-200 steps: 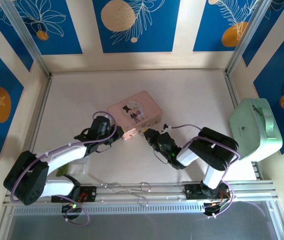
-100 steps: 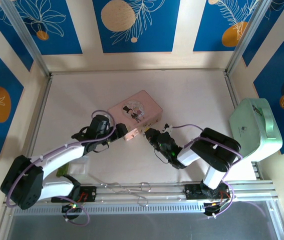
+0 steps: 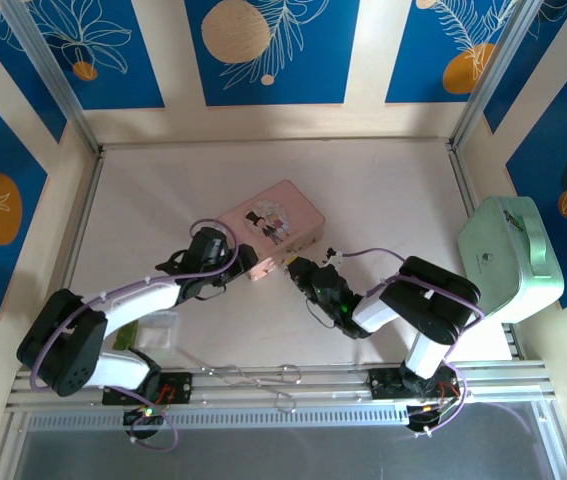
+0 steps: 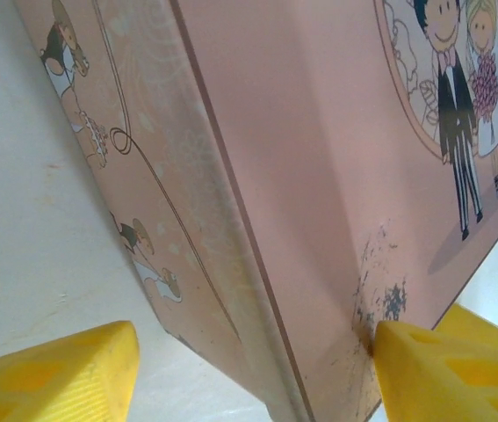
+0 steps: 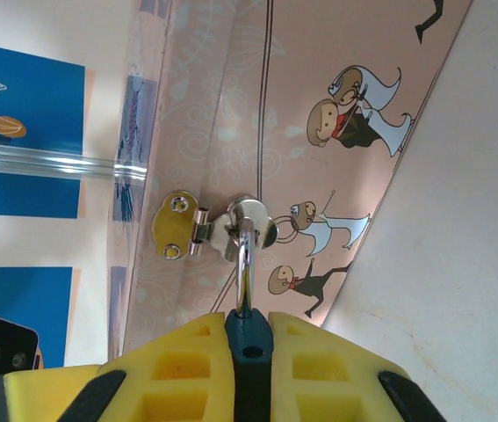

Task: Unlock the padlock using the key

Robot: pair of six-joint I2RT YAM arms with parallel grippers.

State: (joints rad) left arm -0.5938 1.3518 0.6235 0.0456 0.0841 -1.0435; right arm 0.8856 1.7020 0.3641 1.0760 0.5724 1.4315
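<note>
Right claw grips padlock, left claw straddles box.

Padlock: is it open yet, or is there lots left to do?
Not open yet. Done: the right gripper is shut on the padlock, whose silver shackle runs through the hasp on the pink box. In hand: the left gripper sits open around the box's corner. Left: getting the key in and turning it.

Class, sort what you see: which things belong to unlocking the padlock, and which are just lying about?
Belongs to the job:
padlock, gripped by the right tool
pink box, the padlock hooked to its hasp
left tool, open astride the box corner

Lying about:
green case
looped metal tongs at the near edge
</note>
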